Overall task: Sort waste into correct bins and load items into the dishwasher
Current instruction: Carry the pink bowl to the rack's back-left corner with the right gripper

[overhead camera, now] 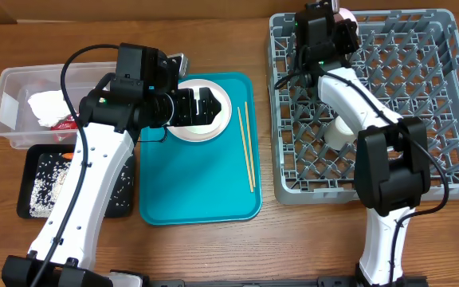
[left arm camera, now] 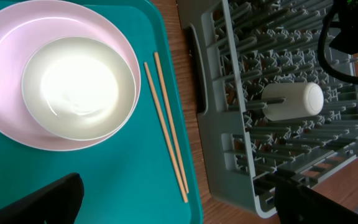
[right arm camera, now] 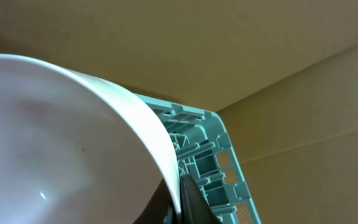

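A pink plate point(left arm camera: 5, 118) with a white bowl point(left arm camera: 79, 87) in it sits at the far end of the teal tray point(overhead camera: 198, 183). A pair of chopsticks point(overhead camera: 246, 147) lies along the tray's right side, also in the left wrist view point(left arm camera: 166, 130). My left gripper point(overhead camera: 200, 106) hangs open and empty above the bowl; its fingers point(left arm camera: 179, 208) are wide apart. My right gripper point(right arm camera: 182, 199) is shut on the rim of a pink bowl point(right arm camera: 61, 137), held at the far left corner of the grey dish rack point(overhead camera: 445, 183). A small white cup point(overhead camera: 343, 134) lies on its side in the rack.
A clear tub point(overhead camera: 10, 84) at the left holds white tissue point(overhead camera: 50, 105) and a red wrapper point(overhead camera: 68, 121). In front of it a black tray point(overhead camera: 30, 159) holds white rice point(overhead camera: 42, 187). The rack point(left arm camera: 229, 155) stands just right of the teal tray.
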Robot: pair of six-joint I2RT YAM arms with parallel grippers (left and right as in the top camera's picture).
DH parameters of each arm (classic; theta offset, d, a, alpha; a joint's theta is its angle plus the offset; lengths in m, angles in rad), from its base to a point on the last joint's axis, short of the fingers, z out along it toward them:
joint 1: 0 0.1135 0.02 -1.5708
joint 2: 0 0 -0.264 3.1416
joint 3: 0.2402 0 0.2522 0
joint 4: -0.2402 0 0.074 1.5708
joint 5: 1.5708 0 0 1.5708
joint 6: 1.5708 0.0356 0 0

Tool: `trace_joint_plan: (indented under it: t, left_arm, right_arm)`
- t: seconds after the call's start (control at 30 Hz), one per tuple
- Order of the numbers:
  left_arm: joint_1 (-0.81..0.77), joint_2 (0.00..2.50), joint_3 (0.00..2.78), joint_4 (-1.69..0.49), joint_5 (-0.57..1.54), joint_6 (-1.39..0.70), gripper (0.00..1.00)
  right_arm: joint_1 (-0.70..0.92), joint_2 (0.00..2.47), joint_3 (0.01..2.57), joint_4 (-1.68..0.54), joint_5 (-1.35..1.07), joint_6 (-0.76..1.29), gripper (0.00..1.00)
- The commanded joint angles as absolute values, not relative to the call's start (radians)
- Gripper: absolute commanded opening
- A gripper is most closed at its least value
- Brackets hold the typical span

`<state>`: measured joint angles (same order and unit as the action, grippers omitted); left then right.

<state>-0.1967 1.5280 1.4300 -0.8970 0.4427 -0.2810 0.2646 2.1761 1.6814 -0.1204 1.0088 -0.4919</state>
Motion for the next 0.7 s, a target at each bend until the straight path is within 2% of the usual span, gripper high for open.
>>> trace_joint_plan:
  t: [0.0, 0.33, 0.67]
  left_arm:
    - [-0.197, 1.529, 1.451, -0.897, 0.461, -0.266, 1.0]
    - [-0.197, 1.529, 1.451, -0.897, 0.461, -0.266, 1.0]
    - [-0.197, 1.529, 1.451, -0.897, 0.461, -0.266, 1.0]
  right_arm:
    - [0.283, 2.19, 1.688, -0.124, 1.029, -0.556, 0.04]
    - [0.292, 2.19, 1.688, -0.127, 1.136, -0.558, 0.04]
    - [0.342, 2.19, 1.688, -0.141, 1.132, -0.558, 0.04]
